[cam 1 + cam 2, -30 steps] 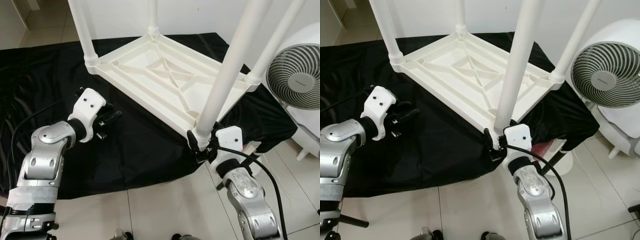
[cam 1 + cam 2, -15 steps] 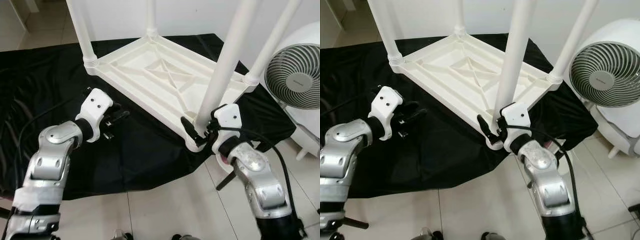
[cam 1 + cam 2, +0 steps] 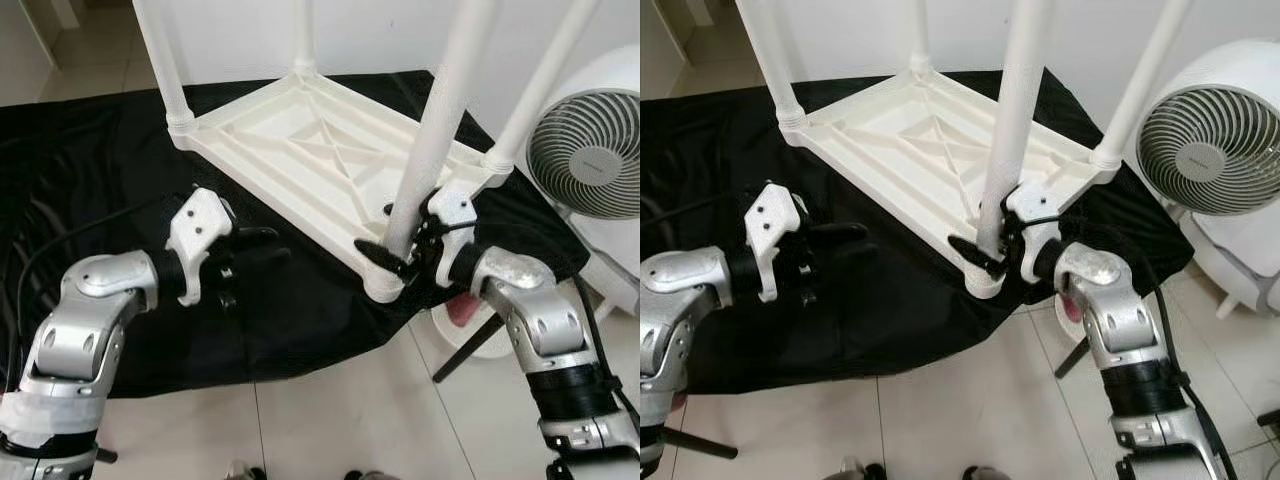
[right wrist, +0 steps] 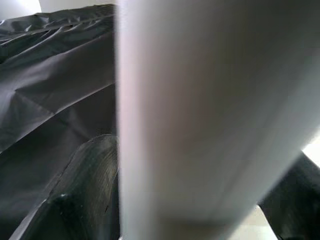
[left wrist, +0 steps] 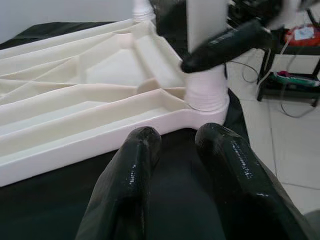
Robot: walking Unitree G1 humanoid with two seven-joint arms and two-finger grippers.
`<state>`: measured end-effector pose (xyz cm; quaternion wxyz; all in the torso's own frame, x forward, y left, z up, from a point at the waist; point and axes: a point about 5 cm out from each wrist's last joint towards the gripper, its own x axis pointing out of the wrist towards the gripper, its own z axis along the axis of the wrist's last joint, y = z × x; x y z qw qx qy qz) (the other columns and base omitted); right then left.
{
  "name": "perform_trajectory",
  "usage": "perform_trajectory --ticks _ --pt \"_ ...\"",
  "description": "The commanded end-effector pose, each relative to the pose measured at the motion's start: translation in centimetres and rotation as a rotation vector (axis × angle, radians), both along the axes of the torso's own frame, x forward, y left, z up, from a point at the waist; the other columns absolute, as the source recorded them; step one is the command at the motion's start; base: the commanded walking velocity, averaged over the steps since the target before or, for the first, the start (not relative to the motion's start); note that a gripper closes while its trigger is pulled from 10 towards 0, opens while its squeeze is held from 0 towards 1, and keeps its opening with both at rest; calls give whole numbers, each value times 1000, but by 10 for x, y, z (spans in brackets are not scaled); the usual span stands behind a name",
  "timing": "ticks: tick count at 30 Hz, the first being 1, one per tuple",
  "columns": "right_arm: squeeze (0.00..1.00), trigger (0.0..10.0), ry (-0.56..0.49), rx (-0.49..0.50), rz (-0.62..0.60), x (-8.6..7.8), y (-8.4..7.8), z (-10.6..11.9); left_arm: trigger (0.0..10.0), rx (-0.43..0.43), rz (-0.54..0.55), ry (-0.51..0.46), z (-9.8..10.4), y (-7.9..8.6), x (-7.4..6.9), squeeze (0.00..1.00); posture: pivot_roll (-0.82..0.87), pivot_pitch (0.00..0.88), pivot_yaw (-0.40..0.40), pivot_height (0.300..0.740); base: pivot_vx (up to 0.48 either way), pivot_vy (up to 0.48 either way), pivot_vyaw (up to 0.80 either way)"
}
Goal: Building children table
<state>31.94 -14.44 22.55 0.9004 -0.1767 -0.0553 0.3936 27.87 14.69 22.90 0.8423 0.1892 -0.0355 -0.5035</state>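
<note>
An upturned white table top lies on a black cloth, four legs pointing up, as the robot works on the near corner. The right claw has swung round from below the corner to the leg's four o'clock side and now stands open around it low down, one finger crossing its base just above the corner socket. The left claw has moved in from nine o'clock toward that socket; it hangs empty over the cloth, fingers slightly apart. Judging by this, the last leg is being seated or twisted tight, and assembly looks nearly complete. A white fan stands at three o'clock; its hub badge is too small to read. No other writing is legible.
</note>
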Motion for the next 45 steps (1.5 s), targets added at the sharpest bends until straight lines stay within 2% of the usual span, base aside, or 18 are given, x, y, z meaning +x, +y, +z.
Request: perform_trajectory --ticks 1,5,6,11,19,20,22,23,25,26,28,29,30,33,38,39,43,45 --pt "0 10000 -8 -11 2 3 7 -1 10000 33 72 -29 -2 3 8 0 -54 127 25 740 0 0 0" --pt "0 10000 -15 -6 -12 4 8 0 10000 39 136 -50 -4 6 15 0 -54 127 25 740 0 0 0" --pt "0 0 -27 -4 -89 8 6 -3 10000 9 233 -75 -3 11 24 0 -62 125 30 740 0 0 0" --pt "0 0 4 20 -114 4 7 -12 10000 -45 329 -77 -3 17 28 0 -63 126 33 740 0 0 0" --pt "0 0 57 24 -195 8 4 -22 10000 -66 334 -61 -1 18 25 0 -59 127 26 740 0 0 0" --pt "0 0 69 51 -348 13 4 -24 10000 -64 262 -27 -3 13 20 0 -59 127 26 740 0 0 0" --pt "0 0 69 51 -348 13 4 -24 10000 -64 262 -27 -3 13 20 0 -59 127 26 740 0 0 0" --pt "0 0 66 91 -519 18 4 -25 10000 -55 173 12 -6 7 16 0 -57 123 20 740 0 0 0" --pt "0 0 66 91 -519 18 4 -25 10000 -55 173 12 -6 7 16 0 -57 123 20 740 0 0 0" --pt "0 0 59 120 -667 21 2 -24 10000 -44 93 42 -8 2 12 0 -57 123 20 740 0 0 0" --pt "0 0 59 120 -667 21 2 -24 10000 -44 93 42 -8 2 12 0 -57 123 20 740 0 0 0" --pt "0 0 51 163 -806 21 0 -24 10000 -34 42 57 -10 -2 12 0 -64 121 20 740 0 0 0" --pt "0 0 51 163 -806 21 0 -24 10000 -34 42 57 -10 -2 12 0 -64 121 20 740 0 0 0" --pt "0 0 8 252 -1034 15 -5 -24 10000 -41 -6 59 -8 -8 14 0 -66 119 26 740 0 0 0" --pt "0 0 -13 300 -1100 11 -1 -24 10000 -59 5 45 -5 -10 18 0 -67 118 28 740 0 0 0" --pt "0 10000 -11 318 -1057 12 5 -22 10000 -63 35 30 -3 -10 22 0 -66 117 29 740 0 0 0" --pt "0 10000 -12 325 -1017 12 10 -20 10000 -67 64 13 -1 -9 25 0 -66 117 29 740 0 0 0" --pt "0 10000 -38 293 -888 15 21 -13 10000 -83 101 3 1 -7 28 0 -66 121 28 740 0 0 0"
